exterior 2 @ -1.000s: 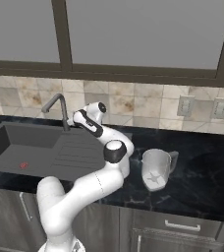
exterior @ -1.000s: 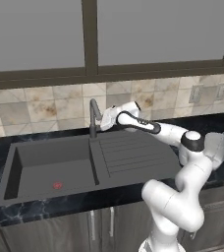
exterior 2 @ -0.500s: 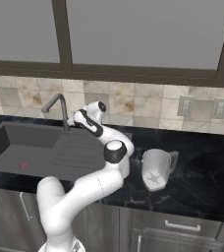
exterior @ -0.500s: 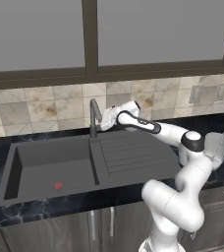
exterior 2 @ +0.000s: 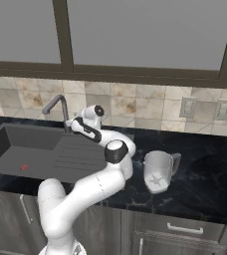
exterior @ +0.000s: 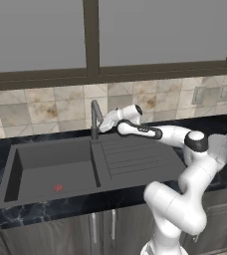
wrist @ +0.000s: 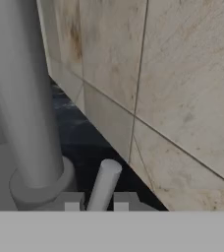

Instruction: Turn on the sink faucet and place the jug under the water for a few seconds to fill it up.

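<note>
Claw [wrist: 93, 203] open, its tips either side of the faucet [exterior: 94, 119] lever [wrist: 104, 183]. A glancing push could slip off, leaving no water. Jug [exterior 2: 159, 171] stands on the worktop [exterior 2: 205, 184].

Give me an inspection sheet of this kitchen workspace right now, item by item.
Surface: black marbled counter.
Sink faucet: upright, no water running.
Lever: sticks out between the gripper's tips.
Sink: basin dry, red drain mark.
Jug: standing on the counter right of the arm.
Clutter: nothing seen.
Gripper: at the faucet base, tips either side of the lever; contact unclear.
Cables: nothing seen.
Surroundings: tiled backsplash, window above, wall outlets.
</note>
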Robot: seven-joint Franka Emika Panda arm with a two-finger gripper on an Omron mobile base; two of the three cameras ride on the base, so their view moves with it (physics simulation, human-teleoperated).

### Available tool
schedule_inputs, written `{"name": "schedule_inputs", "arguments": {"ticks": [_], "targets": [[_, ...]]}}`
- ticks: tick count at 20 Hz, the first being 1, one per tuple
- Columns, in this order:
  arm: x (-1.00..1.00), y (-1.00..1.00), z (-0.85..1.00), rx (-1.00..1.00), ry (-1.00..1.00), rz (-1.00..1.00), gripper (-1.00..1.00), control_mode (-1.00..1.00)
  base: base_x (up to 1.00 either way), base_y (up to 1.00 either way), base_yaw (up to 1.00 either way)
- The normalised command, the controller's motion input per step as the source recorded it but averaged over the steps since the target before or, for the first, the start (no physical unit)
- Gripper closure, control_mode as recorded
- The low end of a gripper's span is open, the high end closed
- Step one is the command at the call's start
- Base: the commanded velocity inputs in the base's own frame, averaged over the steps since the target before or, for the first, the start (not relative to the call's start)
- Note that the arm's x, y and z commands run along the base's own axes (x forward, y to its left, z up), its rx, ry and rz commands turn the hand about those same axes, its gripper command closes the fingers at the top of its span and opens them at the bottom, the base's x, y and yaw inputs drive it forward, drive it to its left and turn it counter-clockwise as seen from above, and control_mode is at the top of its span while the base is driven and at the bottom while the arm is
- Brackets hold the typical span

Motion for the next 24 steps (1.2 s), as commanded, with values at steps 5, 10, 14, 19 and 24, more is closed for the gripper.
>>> {"name": "schedule_inputs", "arguments": {"ticks": [5, 10, 14, 19, 24], "targets": [[0.03, 0.0, -0.04, 0.0, 0.0, -0.28, 1.0, -1.0, 0.0, 0.0, 0.0], [0.08, -0.16, -0.06, 0.0, 0.0, -0.26, 1.0, -1.0, 0.0, 0.0, 0.0], [0.04, -0.46, -0.05, 0.0, 0.04, -0.19, 1.0, -1.0, 0.0, 0.0, 0.0], [0.0, -0.71, -0.09, 0.04, 0.09, -0.08, 1.0, -1.0, 0.0, 0.0, 0.0], [0.0, -0.72, -0.17, 0.05, 0.08, -0.09, 1.0, -1.0, 0.0, 0.0, 0.0]]}}
